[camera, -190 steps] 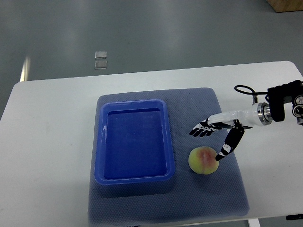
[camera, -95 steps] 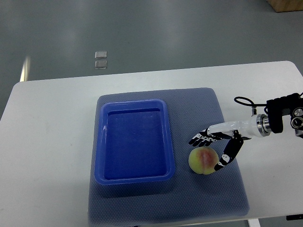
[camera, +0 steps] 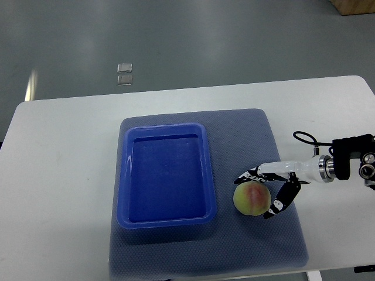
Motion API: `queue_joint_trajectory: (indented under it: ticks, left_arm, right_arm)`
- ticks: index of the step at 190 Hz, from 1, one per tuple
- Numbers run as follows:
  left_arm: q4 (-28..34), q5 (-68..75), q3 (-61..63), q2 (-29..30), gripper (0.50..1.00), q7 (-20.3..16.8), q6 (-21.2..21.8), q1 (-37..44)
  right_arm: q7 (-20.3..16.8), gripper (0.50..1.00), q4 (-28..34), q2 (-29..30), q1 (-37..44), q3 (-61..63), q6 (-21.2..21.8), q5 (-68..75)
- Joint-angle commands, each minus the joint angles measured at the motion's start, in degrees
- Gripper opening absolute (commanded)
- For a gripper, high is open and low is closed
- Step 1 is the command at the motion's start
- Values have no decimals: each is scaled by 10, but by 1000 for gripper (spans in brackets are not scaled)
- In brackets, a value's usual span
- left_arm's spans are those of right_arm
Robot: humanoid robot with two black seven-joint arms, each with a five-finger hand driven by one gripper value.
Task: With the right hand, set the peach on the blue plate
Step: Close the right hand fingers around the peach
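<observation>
Peach (camera: pixel 252 198) lies on the blue-grey mat (camera: pixel 275 234), just to the right of the blue plate (camera: pixel 123 193), close to that plate's lower right corner but apart from its rim. The fruit is yellow-green with a reddish blush on its upper face. The right hand (camera: pixel 270 188) reaches in from the picture's right edge, its white forearm running to a black wrist joint with a looped cable above it. The fingers (camera: pixel 248 175) lie along the upper edge of the peach, and the thumb (camera: pixel 279 202) bends down around its right side, so the hand cups the fruit from above and from the right; whether the grip is closed firmly on it cannot be told from this steep view, and the peach appears to rest on the mat. The blue plate is a deep rectangular tray with rounded corners, set on the left half of the mat, and its inside holds nothing. The mat covers the middle of a white table (camera: pixel 58 175). Beyond the table's far edge, on the grey floor (camera: pixel 234 35), lie two small pale squares (camera: pixel 125 74), one just behind the other.
</observation>
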Motion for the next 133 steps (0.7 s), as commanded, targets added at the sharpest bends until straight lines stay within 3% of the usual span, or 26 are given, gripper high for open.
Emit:
queue_joint_trajectory:
  ticks: [1,8,9,27,39,46,56,57,107,108,113,129,130,133]
  left_arm:
    - [1,0,0,0,1000,0,0,0]
    - [1,0,0,0,1000,0,0,0]
    - [1,0,0,0,1000,0,0,0]
    - [1,0,0,0,1000,0,1,0]
    - [1,0,0,0,1000,0,0,0]
    - [1,0,0,0,1000,0,0,0]
    - [1,0,0,0,1000,0,0,0]
    - [1,0,0,0,1000,0,0,0]
    - [2,0,0,0,1000,0,0,0]
    - [2,0,0,0,1000,0,0,0]
    - [2,0,0,0,1000,0,0,0]
    - [2,0,0,0,1000,0,0,0]
    - [2,0,0,0,1000,0,0,0]
    - [2,0,0,0,1000,0,1,0]
  right_arm:
    - [11,913,0,2,-9,0,-21,-10]
    - [11,913,0,2,-9,0,-21,-10]
    - [17,889,0,2,-12,0,-31,-13]
    - [24,803,0,4,-16,0,-48,-13]
    - [25,678,-1,8,-17,0,-58,-13]
    - [25,558,-1,9,-18,0,-66,-13]
    - [25,558,-1,9,-18,0,-66,-13]
    - [23,500,-1,9,-18,0,-70,-14]
    - [25,500,3,-13,-9,21,-57,-10]
    - [25,500,4,-24,10,39,-34,-7]
    - [25,500,5,-31,25,47,-14,-4]
    - [25,500,7,-41,40,53,2,-1]
    - [25,500,9,-60,68,64,23,3]
    - [24,500,9,-70,83,70,31,7]
